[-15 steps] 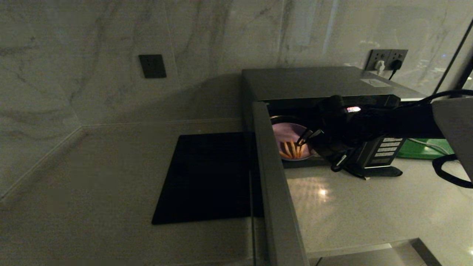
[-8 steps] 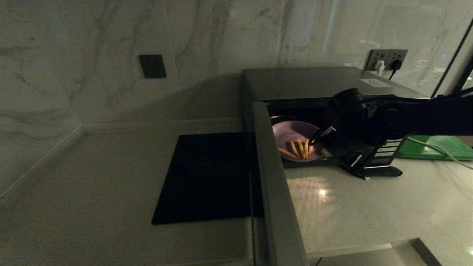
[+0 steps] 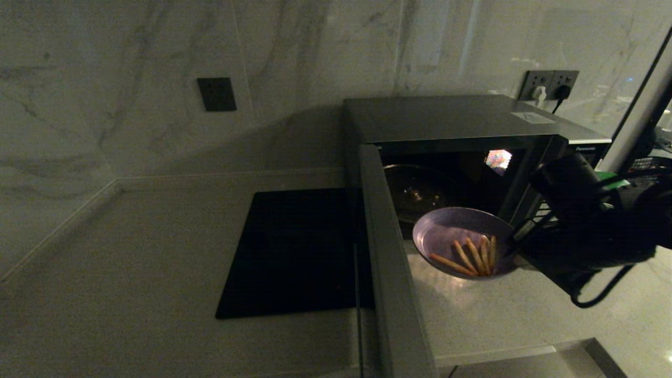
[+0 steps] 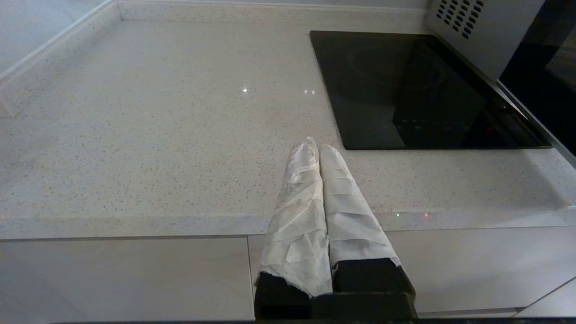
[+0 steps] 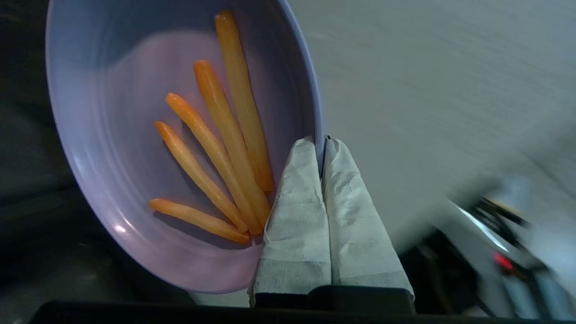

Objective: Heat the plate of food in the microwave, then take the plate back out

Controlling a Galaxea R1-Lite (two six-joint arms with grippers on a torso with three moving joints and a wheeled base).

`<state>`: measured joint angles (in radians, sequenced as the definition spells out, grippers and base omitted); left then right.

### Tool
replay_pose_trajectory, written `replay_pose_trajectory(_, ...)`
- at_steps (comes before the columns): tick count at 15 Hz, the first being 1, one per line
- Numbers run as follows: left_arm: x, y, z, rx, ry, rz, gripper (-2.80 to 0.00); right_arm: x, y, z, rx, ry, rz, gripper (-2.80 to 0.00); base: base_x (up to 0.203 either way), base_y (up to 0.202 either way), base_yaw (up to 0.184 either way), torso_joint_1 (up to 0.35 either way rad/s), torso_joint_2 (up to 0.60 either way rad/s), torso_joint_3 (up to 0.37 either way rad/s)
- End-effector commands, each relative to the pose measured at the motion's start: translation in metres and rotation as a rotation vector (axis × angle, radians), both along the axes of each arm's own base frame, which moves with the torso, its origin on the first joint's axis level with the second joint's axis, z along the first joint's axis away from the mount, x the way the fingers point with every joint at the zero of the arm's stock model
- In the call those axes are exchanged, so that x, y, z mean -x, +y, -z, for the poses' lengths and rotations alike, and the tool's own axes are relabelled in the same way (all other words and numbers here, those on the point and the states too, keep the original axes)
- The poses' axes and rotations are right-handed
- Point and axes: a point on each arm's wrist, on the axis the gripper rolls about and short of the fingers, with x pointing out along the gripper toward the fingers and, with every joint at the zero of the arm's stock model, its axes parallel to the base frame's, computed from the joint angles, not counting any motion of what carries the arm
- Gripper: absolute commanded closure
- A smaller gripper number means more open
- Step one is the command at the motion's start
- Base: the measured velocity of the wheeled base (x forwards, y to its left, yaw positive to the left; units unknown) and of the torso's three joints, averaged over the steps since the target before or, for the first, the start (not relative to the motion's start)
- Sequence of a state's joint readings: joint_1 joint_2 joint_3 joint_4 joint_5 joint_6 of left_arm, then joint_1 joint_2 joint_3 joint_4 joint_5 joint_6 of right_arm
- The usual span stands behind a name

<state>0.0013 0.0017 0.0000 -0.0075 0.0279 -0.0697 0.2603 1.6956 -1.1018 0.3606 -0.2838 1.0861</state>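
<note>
My right gripper (image 5: 321, 144) pinches the rim of the plate of food (image 3: 462, 241), held just outside the open microwave (image 3: 451, 126). My left gripper (image 4: 318, 146) is clenched, empty.

Head view looks down; left wrist view shares its cooktop (image 4: 418, 90).

A second ago the plate of food (image 3: 462, 241) sat deep inside the microwave (image 3: 451, 136) on its glass turntable (image 3: 420, 191). Now the right hand (image 3: 517, 239), pinched on the plate's rim, has drawn it out past the open doorway, and it hangs tilted above the table (image 3: 499, 315). The turntable is now bare, and the right arm has pulled back toward the robot.
</note>
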Motion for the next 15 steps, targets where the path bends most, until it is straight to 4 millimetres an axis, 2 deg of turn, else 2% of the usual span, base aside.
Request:
replay_pose_trajectory(1,0.0,0.0,0.0,0.001,0.0,-0.001,0.0,0.047,-0.031,-0.01,-0.008,-0.033,0.095,0.0,0.0,0.0,0.0,0.0,0.0,0.0)
replay_pose_trajectory(4,0.0,0.0,0.0,0.001,0.0,-0.002,0.0,0.065,-0.077,-0.003,0.013,0.003,0.301,0.0,0.0,0.0,0.0,0.0,0.0,0.0)
replay_pose_trajectory(8,0.0,0.0,0.0,0.001,0.0,0.0,0.0,0.073,-0.139,0.012,0.054,0.074,0.547,0.0,0.0,0.0,0.0,0.0,0.0,0.0)
replay_pose_trajectory(10,0.0,0.0,0.0,0.001,0.0,0.0,0.0,0.067,-0.174,0.025,0.077,0.1,0.634,0.0,0.0,0.0,0.0,0.0,0.0,0.0)
replay_pose_trajectory(12,0.0,0.0,0.0,0.001,0.0,-0.002,0.0,0.059,-0.218,0.043,0.096,0.125,0.716,0.0,0.0,0.0,0.0,0.0,0.0,0.0)
replay_pose_trajectory(15,0.0,0.0,0.0,0.001,0.0,0.0,0.0,0.049,-0.281,0.073,0.077,0.14,0.72,0.0,0.0,0.0,0.0,0.0,0.0,0.0)
